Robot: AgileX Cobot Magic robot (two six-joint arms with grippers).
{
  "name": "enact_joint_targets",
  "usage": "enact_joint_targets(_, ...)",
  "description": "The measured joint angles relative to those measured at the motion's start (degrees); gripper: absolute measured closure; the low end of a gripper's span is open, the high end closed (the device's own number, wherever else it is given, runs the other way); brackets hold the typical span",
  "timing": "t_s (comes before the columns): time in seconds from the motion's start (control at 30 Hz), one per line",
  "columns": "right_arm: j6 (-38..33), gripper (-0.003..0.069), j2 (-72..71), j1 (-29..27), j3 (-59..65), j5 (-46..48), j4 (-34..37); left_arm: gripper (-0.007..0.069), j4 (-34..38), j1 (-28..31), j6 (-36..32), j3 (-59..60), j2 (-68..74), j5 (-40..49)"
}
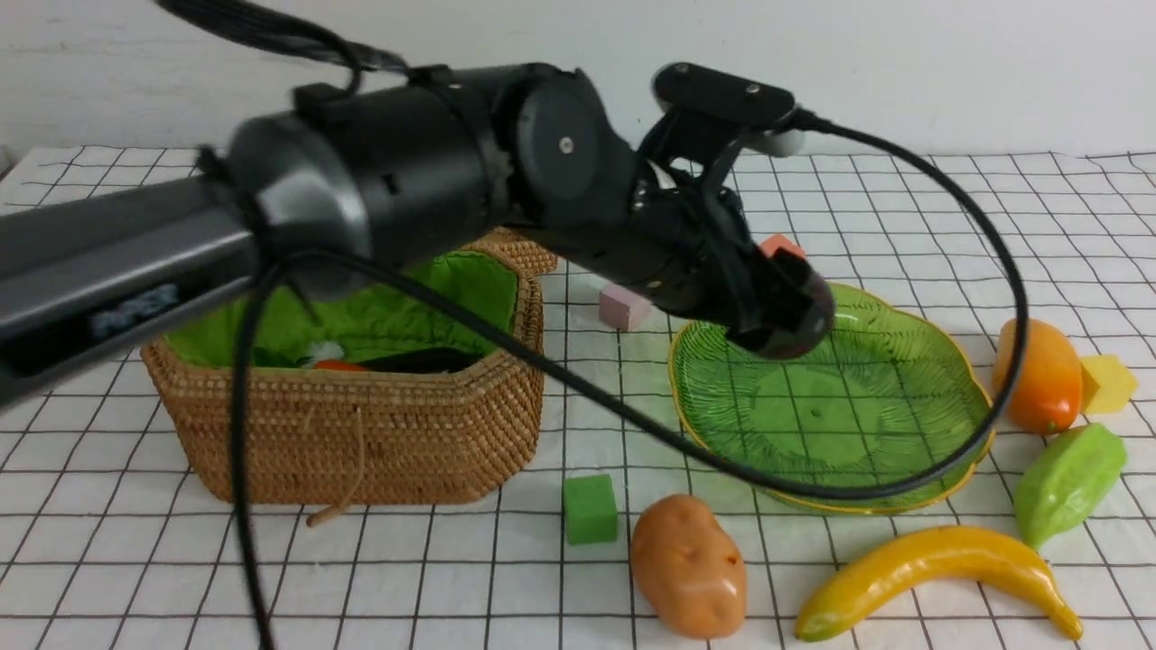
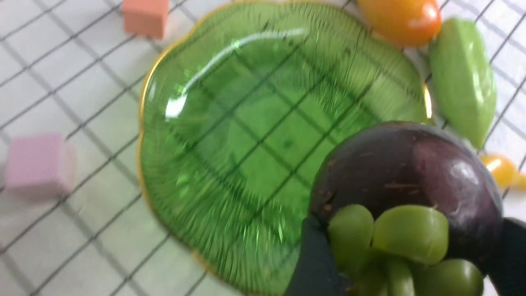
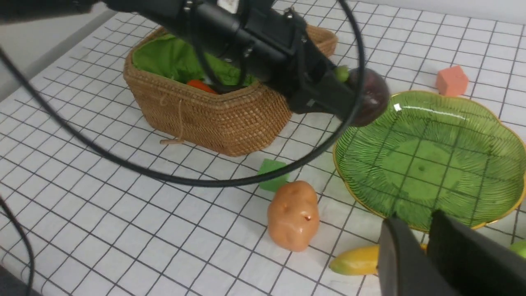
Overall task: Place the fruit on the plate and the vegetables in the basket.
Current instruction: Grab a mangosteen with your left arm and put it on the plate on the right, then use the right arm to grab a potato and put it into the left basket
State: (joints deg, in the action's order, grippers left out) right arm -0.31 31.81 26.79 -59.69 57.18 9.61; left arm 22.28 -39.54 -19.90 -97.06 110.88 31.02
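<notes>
My left tool (image 2: 409, 250) held the round purple mangosteen (image 2: 411, 164) in the air over the far left part of the green plate (image 2: 230, 135), whose middle lay lower, slightly right and nearer.

From where I stand, nothing here can really be read. The left arm (image 1: 379, 171) carries a strip of pale lettering (image 1: 134, 310) on its long grey link in the front view, but it is far too blurred to make out a single letter. In the right wrist view a small white sticker (image 3: 228, 4) sits on top of that same arm, cut off by the frame's edge and unreadable.
</notes>
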Motion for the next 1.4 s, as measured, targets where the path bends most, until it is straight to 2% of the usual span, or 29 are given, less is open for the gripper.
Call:
enact_joint_targets(0.17,0.3,0.0526,0.0,0.0,0.0,3.2,-0.4,0.0132,3.1,0.0,-5.2,-12.0,12.5,0.1)
enact_joint_targets(0.37,0.3,0.0523,0.0,0.0,0.0,5.2,-0.6,0.0134,3.2,0.0,-6.6,-18.8,19.4,3.3)
enact_joint_targets(0.43,0.3,0.0521,0.0,0.0,0.0,5.2,-0.7,0.0105,3.2,0.0,-6.6,-19.1,19.6,4.6)
enact_joint_targets(0.57,0.3,0.0519,0.0,0.0,0.0,5.2,-1.2,-0.0017,2.9,0.1,-6.6,-19.5,18.7,9.8)
enact_joint_targets(0.6,0.3,0.0518,0.0,0.0,0.0,5.2,-1.3,-0.0021,2.9,0.1,-6.6,-19.5,18.7,9.8)
enact_joint_targets(0.67,0.3,0.0518,0.0,0.0,0.0,5.2,-1.4,-0.0041,2.1,0.2,-5.6,-19.5,16.0,15.6)
enact_joint_targets(0.77,0.3,0.0518,0.0,0.0,0.0,5.1,-1.5,-0.0028,0.4,0.3,-2.3,-19.5,11.7,19.7)
enact_joint_targets(0.87,-0.4,0.0518,0.0,0.0,0.0,5.0,-1.5,0.0029,-1.2,0.4,1.8,-19.5,6.8,22.5)
enact_joint_targets(0.97,-0.6,0.0518,0.0,0.0,0.0,4.9,-1.5,0.015,-3.0,0.4,5.8,-19.6,1.6,27.6)
enact_joint_targets(1.03,-0.6,0.0517,0.0,0.0,0.0,4.9,-1.3,0.0271,-5.0,0.4,8.0,-19.6,-1.8,31.4)
enact_joint_targets(1.13,-0.1,0.0515,0.3,0.0,0.0,5.3,-0.7,0.0518,-8.6,0.4,11.3,-19.6,-6.2,35.9)
enact_joint_targets(1.2,0.3,0.0515,1.3,0.0,0.0,5.3,-0.6,0.0624,-10.9,0.4,13.3,-19.7,-9.5,39.2)
enact_joint_targets(1.33,0.9,0.0518,4.3,0.0,0.0,5.8,-0.3,0.0638,-14.6,0.4,16.8,-17.7,-13.9,40.5)
enact_joint_targets(1.4,1.5,0.0523,8.6,0.0,0.0,7.4,0.3,0.0638,-17.2,0.4,18.0,-12.5,-18.6,40.5)
